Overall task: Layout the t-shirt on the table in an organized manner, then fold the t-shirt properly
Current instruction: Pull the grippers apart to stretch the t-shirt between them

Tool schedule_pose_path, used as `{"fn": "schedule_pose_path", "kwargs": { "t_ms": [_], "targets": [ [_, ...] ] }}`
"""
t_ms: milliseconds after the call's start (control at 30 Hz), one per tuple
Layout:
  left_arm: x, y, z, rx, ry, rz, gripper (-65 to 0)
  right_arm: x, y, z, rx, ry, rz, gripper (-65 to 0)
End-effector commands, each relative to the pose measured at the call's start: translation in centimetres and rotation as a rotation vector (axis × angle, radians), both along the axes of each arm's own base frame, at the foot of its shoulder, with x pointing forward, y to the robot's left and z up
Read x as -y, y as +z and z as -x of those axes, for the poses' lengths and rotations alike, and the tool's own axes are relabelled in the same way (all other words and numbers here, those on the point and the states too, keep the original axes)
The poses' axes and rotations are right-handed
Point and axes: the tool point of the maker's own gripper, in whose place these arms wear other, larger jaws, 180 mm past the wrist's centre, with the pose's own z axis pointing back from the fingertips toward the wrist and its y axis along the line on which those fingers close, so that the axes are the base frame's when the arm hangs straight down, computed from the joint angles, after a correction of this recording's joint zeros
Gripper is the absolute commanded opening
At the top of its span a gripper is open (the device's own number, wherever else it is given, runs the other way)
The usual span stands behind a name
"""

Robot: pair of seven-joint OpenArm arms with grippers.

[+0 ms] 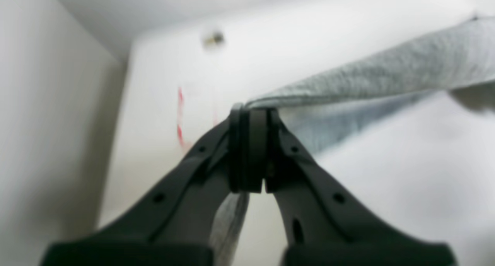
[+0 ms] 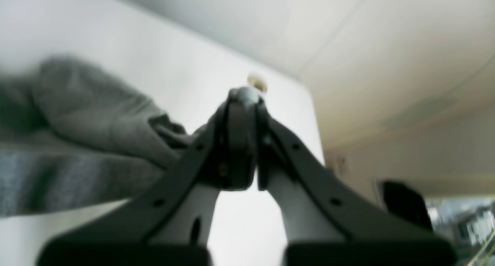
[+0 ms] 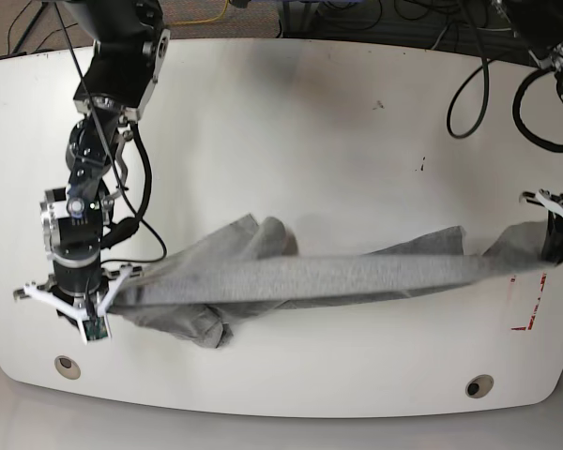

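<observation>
A: Where is the t-shirt (image 3: 300, 277) right now?

B: Stretched into a long grey band across the near half of the table (image 3: 291, 131), running from the left side to the right edge. Its middle looks lifted, with a shadow under it, while a bunched part lies on the tabletop near the left end.

A: And the 2 claws?

B: The right gripper (image 3: 101, 302), at the left in the base view, is clamped on 1 end of the cloth; its wrist view shows the jaws pressed together with grey fabric pinched at the tips. The left gripper (image 3: 550, 228), at the far right edge, is likewise closed on the other end; its wrist view shows the fabric running off taut from the tips.

A: Anything else nearby?

B: A red-lined mark (image 3: 535, 305) sits near the left gripper, and 2 grommet holes (image 3: 66, 365) lie along the near edge.
</observation>
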Motion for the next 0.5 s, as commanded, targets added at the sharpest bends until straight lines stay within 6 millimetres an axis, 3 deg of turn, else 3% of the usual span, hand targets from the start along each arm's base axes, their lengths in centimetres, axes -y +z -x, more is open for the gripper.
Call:
{"fn": "schedule_pose_path", "kwargs": {
  "t_ms": [0, 233, 467],
  "targets": [
    [-0.4, -0.3, 1.0, -0.007, 0.005, -0.009, -65.0, -0.1, 0.2, 0.9, 0.017, 0.005, 0.020, -64.8],
    [-1.2, -4.5, 5.3, -0.159, 0.001, -0.040, -65.0, 0.5, -5.9, 5.4, -0.165, -0.006, 0.013, -64.8],
    [-0.9, -7.8, 9.0, -0.295, -0.037, -0.058, -65.0, 1.4, -9.9, 9.2, -0.292, -0.033, -0.016, -64.8]
  ]
}}
